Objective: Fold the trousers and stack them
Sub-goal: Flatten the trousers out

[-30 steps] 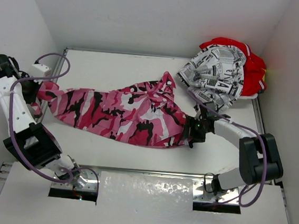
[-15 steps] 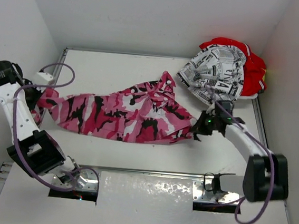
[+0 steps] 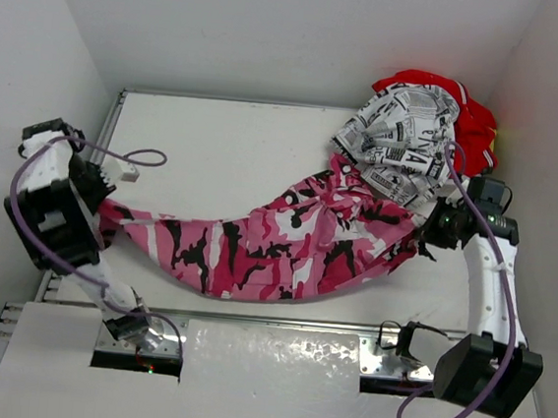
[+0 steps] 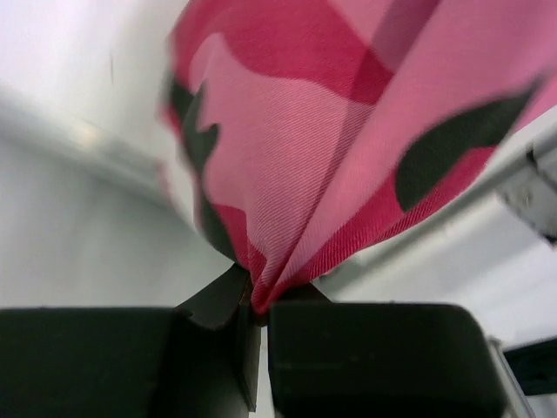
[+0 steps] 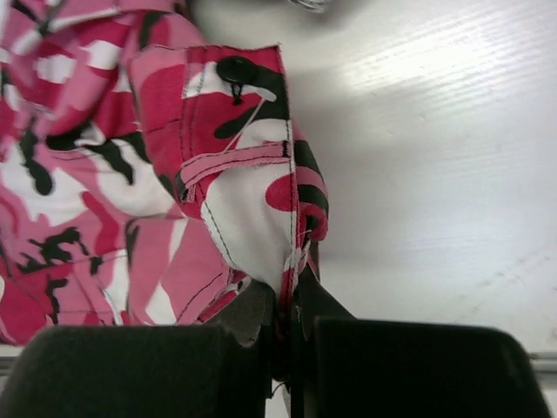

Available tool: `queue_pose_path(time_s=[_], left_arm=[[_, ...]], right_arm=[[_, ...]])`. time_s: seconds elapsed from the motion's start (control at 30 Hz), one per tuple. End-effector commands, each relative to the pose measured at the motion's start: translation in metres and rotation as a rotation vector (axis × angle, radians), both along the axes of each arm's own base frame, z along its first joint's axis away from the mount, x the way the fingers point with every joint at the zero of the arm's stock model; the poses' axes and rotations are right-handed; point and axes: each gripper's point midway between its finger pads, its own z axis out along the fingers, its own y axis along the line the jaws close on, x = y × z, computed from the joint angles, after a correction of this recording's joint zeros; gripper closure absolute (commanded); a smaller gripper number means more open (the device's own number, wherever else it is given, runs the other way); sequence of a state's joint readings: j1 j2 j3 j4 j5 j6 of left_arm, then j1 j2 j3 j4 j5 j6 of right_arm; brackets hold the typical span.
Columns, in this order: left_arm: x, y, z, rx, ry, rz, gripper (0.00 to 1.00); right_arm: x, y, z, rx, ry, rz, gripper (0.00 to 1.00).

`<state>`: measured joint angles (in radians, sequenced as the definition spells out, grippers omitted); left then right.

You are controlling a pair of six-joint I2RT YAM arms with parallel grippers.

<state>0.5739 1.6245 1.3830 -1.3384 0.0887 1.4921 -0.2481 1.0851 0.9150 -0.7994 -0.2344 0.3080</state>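
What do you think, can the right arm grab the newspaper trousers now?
Probably not yet: the right claw is shut on the pink trousers, though the newspaper trousers lie close beside it.

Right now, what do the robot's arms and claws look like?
The left arm and right arm are white tubes with chunky black joints. A thin purple cable loops along each one. The left claw and right claw each have two blocky black fingers.
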Motion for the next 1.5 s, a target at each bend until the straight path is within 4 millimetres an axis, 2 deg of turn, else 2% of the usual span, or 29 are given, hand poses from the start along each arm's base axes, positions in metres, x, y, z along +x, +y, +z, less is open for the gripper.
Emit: queue_pose_path(time_s=[0.0,0.1,0.17,0.2,0.23,0.27,0.3,0.33,0.37,0.43,0.47,0.5,0.53,0.6,0.67,0.7,0.73,0.77,0.8,0.87,0.97,1.07,1.17,1.2,1.23,1.33,1.47], left_arm=[[0.032,-0.018,-0.03,-0.151,0.009,0.026,1.0],[0.045,-0.023,-0.066,-0.261,0.081,0.059,1.0],[0.057,-0.023,-0.071,-0.29,0.071,0.068,1.0],[0.062,-0.022,-0.073,-0.304,0.067,0.09,0.96],[0.078,-0.019,-0.073,-0.327,0.033,0.115,0.93],[0.085,-0.014,-0.072,-0.343,0.017,0.182,0.88],[0.093,-0.009,-0.073,-0.364,-0.002,0.218,0.87],[0.112,-0.003,-0.06,-0.384,-0.076,0.246,0.84],[0.115,0.005,-0.054,-0.399,-0.098,0.314,0.69],[0.127,0.013,-0.038,-0.406,-0.159,0.362,0.5],[0.128,0.017,-0.034,-0.404,-0.174,0.386,0.35],[0.129,0.02,-0.024,-0.392,-0.195,0.424,0.12],[0.128,0.023,-0.02,-0.374,-0.204,0.45,0.08],[0.118,0.026,-0.005,-0.337,-0.233,0.459,0.06],[0.106,0.03,0.0,-0.276,-0.256,0.365,0.03],[0.083,0.028,-0.003,-0.209,-0.223,0.328,0.01],[0.073,0.032,-0.008,-0.158,-0.219,0.285,0.0],[0.078,0.047,0.0,-0.05,-0.304,0.214,0.0],[0.055,0.048,-0.025,0.006,-0.226,0.206,0.0],[0.055,0.06,-0.035,0.079,-0.237,0.167,0.0],[0.048,0.058,-0.055,0.047,-0.169,0.149,0.0],[0.053,0.065,-0.067,0.071,-0.183,0.133,0.0],[0.067,0.083,-0.071,0.154,-0.236,0.108,0.0],[0.065,0.084,-0.073,0.157,-0.227,0.109,0.0],[0.075,0.093,-0.071,0.199,-0.27,0.105,0.0],[0.095,0.098,-0.073,0.21,-0.368,0.113,0.0],[0.112,0.07,-0.077,0.08,-0.45,0.083,0.0]], right_arm=[[0.009,-0.02,0.013,-0.098,-0.002,0.007,1.0],[0.015,-0.023,0.014,-0.107,0.004,0.023,1.0],[0.023,-0.024,0.018,-0.106,-0.004,0.029,1.0],[0.024,-0.025,0.018,-0.107,0.0,0.027,1.0],[0.025,-0.025,0.019,-0.11,0.006,0.032,1.0],[0.028,-0.028,0.021,-0.119,0.008,0.028,1.0],[0.029,-0.029,0.022,-0.126,0.008,0.025,1.0],[0.029,-0.031,0.023,-0.132,0.011,0.023,1.0],[0.029,-0.033,0.024,-0.144,0.011,0.021,1.0],[0.029,-0.034,0.024,-0.152,0.011,0.021,1.0],[0.029,-0.033,0.023,-0.148,0.013,0.023,1.0],[0.028,-0.033,0.021,-0.146,0.016,0.026,1.0],[0.028,-0.033,0.021,-0.147,0.015,0.025,1.0],[0.028,-0.032,0.017,-0.142,0.024,0.033,1.0],[0.03,-0.032,0.018,-0.139,0.021,0.041,1.0],[0.031,-0.03,0.017,-0.131,0.023,0.047,1.0],[0.032,-0.03,0.016,-0.129,0.024,0.048,1.0],[0.033,-0.03,0.016,-0.125,0.026,0.052,1.0],[0.034,-0.03,0.014,-0.123,0.03,0.053,1.0],[0.034,-0.03,0.012,-0.123,0.036,0.054,1.0],[0.037,-0.03,0.014,-0.119,0.035,0.057,1.0],[0.039,-0.03,0.018,-0.122,0.025,0.06,1.0],[0.037,-0.03,0.02,-0.129,0.021,0.061,1.0],[0.036,-0.03,0.019,-0.128,0.024,0.061,1.0],[0.036,-0.03,0.019,-0.129,0.023,0.061,1.0],[0.033,-0.029,0.017,-0.129,0.023,0.061,1.0],[0.033,-0.029,0.015,-0.125,0.024,0.061,1.0]])
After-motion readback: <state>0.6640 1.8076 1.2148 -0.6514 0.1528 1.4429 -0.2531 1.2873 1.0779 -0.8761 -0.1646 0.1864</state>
